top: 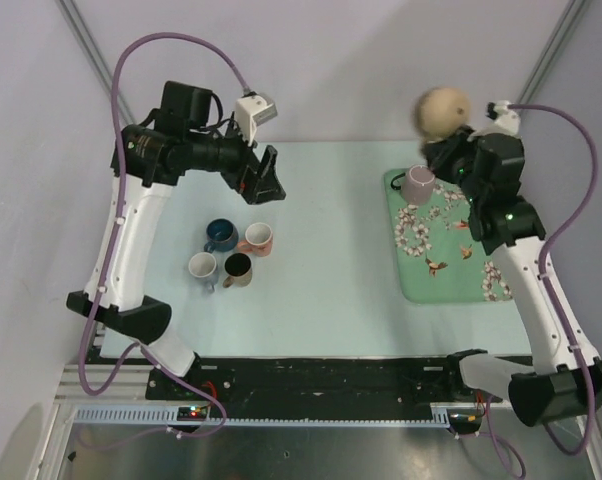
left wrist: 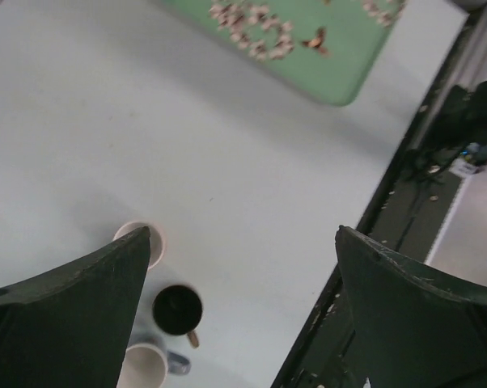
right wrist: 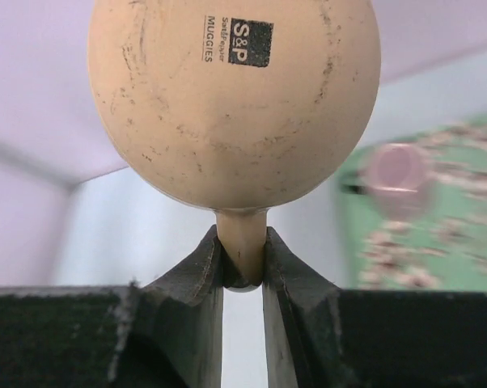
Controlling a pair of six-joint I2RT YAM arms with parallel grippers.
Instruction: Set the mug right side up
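Note:
A beige mug [top: 441, 110] hangs in the air above the table's far right corner. My right gripper [top: 451, 143] is shut on its handle. In the right wrist view the mug [right wrist: 235, 97] fills the top, its printed base turned toward the camera, and its handle is pinched between the fingertips of the right gripper [right wrist: 243, 246]. My left gripper [top: 264, 180] hovers open over the left half of the table, holding nothing. In the left wrist view the left gripper [left wrist: 243, 238] shows wide-spread jaws above the tabletop.
A green flowered tray [top: 431, 285] lies at the right with a pink mug [top: 417, 184] on its far corner, apparently base up. Blue [top: 219, 235], floral [top: 256, 238], white [top: 202, 266] and dark [top: 237, 268] mugs stand upright at the left, below the left gripper.

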